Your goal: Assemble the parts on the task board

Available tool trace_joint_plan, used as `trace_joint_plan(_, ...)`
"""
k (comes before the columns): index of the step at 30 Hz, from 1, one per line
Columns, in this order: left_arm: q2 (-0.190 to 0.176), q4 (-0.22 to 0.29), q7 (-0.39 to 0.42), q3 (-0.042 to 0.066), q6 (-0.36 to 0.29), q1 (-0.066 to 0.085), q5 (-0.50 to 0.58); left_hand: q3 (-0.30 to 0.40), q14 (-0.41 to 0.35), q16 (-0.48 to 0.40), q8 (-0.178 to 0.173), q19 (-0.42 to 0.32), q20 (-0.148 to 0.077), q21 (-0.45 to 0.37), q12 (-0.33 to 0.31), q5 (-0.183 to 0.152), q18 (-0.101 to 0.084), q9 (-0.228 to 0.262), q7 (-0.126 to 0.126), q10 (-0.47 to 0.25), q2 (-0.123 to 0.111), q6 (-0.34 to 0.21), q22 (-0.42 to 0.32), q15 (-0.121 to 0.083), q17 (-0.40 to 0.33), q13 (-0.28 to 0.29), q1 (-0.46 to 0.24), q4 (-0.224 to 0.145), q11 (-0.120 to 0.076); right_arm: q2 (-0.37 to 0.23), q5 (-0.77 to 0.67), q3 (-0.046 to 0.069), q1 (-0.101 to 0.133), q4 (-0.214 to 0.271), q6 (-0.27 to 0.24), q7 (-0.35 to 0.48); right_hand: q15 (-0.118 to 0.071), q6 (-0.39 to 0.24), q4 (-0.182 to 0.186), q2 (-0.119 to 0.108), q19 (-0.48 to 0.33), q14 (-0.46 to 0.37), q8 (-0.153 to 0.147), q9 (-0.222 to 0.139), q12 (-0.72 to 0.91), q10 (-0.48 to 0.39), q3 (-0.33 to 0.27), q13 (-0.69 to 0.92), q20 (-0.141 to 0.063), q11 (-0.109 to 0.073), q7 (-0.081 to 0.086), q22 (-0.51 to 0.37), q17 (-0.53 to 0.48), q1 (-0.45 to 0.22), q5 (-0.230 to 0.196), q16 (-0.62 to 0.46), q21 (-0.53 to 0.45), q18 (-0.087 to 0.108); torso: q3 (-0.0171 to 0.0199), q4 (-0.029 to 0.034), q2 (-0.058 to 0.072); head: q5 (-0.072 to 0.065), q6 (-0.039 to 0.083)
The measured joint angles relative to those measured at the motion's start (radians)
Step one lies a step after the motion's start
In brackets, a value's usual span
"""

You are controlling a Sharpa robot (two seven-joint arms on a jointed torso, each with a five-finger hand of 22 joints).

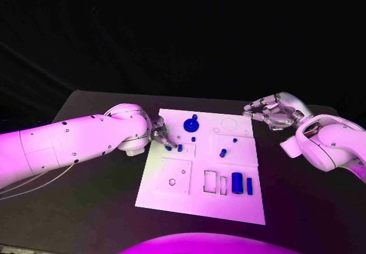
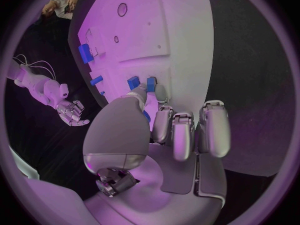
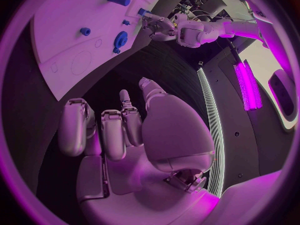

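At board's left edge | left robot hand [image 1: 160, 134] above blue part [image 1: 168, 148]

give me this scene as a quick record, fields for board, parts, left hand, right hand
board: white task board in the middle of the black table
parts: blue round part near the far edge; blue cylinder and slim blue bar standing side by side near the right edge
left hand: left hand over the board's left edge, fingertips above two small blue pieces; grip cannot be told
right hand: right hand off the far right corner, fingers curled, holding nothing
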Motion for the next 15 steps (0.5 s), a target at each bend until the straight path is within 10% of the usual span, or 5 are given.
trace_joint_plan(15,0.002,-0.001,-0.001,0.000,0.004,0.000,-0.006,-0.031,0.000,0.000,-0.008,0.000,0.000,0.000,0.000,0.000,0.001,-0.001,0.002,0.000,0.003,0.002,0.000,0.000,0.000,0.000,-0.023,0.009,0.000,0.000,0.000,0.000,0.000,0.001,0.000,0.000,0.000,-0.004,0.003,0.000,0.000,0.000,0.000,0.001,0.000,0.000,-0.003,0.000,0.000,0.000,-0.004,0.001,0.000,0.000,0.000,0.000,0.000,0.000,-0.0002,0.0003,0.000,-0.001,0.001)
